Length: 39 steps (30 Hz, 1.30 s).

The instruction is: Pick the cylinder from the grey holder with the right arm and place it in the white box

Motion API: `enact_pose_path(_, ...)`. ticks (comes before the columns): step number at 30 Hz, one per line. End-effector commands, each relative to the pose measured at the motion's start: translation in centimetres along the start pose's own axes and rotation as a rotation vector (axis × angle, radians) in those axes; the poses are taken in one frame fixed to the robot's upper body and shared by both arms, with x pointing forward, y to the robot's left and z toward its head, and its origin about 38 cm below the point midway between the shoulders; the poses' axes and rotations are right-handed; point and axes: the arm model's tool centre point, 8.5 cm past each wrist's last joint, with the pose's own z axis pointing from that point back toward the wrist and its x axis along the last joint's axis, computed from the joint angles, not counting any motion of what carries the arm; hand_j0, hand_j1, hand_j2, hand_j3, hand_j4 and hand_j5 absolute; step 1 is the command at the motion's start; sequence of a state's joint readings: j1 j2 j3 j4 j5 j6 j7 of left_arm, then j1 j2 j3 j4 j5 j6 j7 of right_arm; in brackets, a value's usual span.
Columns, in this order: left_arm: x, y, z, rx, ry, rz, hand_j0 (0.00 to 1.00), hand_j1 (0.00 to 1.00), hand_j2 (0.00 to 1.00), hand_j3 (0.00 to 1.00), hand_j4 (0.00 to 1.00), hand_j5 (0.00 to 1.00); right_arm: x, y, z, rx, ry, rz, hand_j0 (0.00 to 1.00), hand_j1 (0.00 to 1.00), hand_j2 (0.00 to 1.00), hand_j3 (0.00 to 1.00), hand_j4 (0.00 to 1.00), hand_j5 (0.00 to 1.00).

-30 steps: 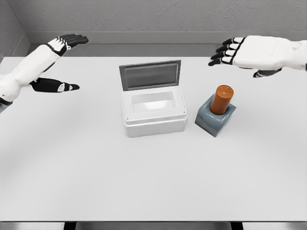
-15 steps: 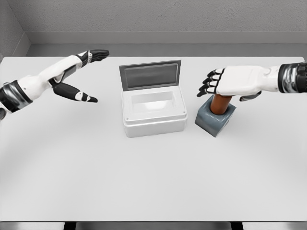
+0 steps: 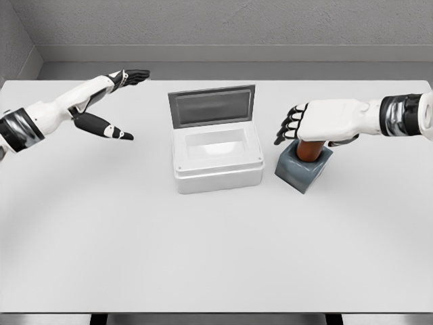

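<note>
Left arm in from the left edge, extended and raised, left robot hand with fingers spread straight, thumb splayed low, holding nothing. Right arm in from the right edge, roughly level; right robot hand palm down, dark fingertips curling downward, not closed.

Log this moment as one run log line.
right hand open over cylinder | cylinder in grey holder | white box open

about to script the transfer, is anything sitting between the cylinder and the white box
Nothing visible does. The orange cylinder stands in the grey holder right of the white box, whose lid is up at the back. The right hand is over the cylinder.
</note>
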<state>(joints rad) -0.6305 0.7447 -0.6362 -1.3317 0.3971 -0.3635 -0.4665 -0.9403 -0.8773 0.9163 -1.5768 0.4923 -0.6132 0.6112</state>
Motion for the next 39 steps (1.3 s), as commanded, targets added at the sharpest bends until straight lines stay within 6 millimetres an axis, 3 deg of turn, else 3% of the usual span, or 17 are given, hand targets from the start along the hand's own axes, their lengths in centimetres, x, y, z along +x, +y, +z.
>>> enact_pose_path(1, -0.6, 0.1, -0.1, 0.001, 0.058, 0.044, 1.00, 1.00, 1.00, 1.00, 1.00, 1.00, 0.0, 0.1, 0.0, 0.003, 0.004, 0.000, 0.86, 0.86, 0.86, 0.86, 0.86, 0.86)
enact_pose_path(6, -0.5, 0.4, -1.2, -0.034, 0.103, 0.184, 1.00, 1.00, 1.00, 1.00, 1.00, 1.00, -0.1, 0.3, 0.1, 0.017, 0.014, 0.012, 0.79, 0.79, 0.79, 0.79, 0.79, 0.79)
enact_pose_path(8, -0.3, 0.9, -1.3, -0.022, 0.100, 0.266, 1.00, 1.00, 1.00, 1.00, 1.00, 1.00, -0.1, 0.3, 0.2, 0.022, 0.018, 0.018, 0.72, 0.72, 0.72, 0.72, 0.72, 0.72)
enact_pose_path(9, -0.6, 1.2, -1.1, -0.010, 0.113, 0.307, 1.00, 1.00, 1.00, 1.00, 1.00, 1.00, -0.1, 0.3, 0.2, 0.020, 0.016, 0.018, 0.64, 0.64, 0.64, 0.64, 0.64, 0.64)
enact_pose_path(15, -0.8, 1.6, -0.9, 0.013, 0.103, 0.363, 1.00, 1.00, 1.00, 1.00, 1.00, 1.00, 0.2, 0.2, 0.2, 0.024, 0.015, 0.037, 0.56, 0.56, 0.56, 0.56, 0.56, 0.56)
enact_pose_path(19, -1.1, 1.0, -1.2, 0.007, 0.109, 0.388, 1.00, 1.00, 1.00, 1.00, 1.00, 1.00, 0.1, 0.1, 0.3, 0.023, 0.018, 0.039, 0.56, 0.56, 0.56, 0.56, 0.56, 0.56)
enact_pose_path(22, -1.1, 1.5, -1.2, 0.031, 0.101, 0.522, 1.00, 1.00, 1.00, 1.00, 1.00, 1.00, 0.0, 0.1, 0.6, 0.025, 0.025, 0.040, 0.53, 0.53, 0.53, 0.53, 0.53, 0.53)
enact_pose_path(39, -0.6, -0.9, -3.1, -0.020, 0.042, 0.562, 1.00, 1.00, 1.00, 1.00, 1.00, 1.00, 0.9, -1.7, 2.3, 0.005, 0.031, 0.112, 0.50, 0.50, 0.50, 0.50, 0.50, 0.50)
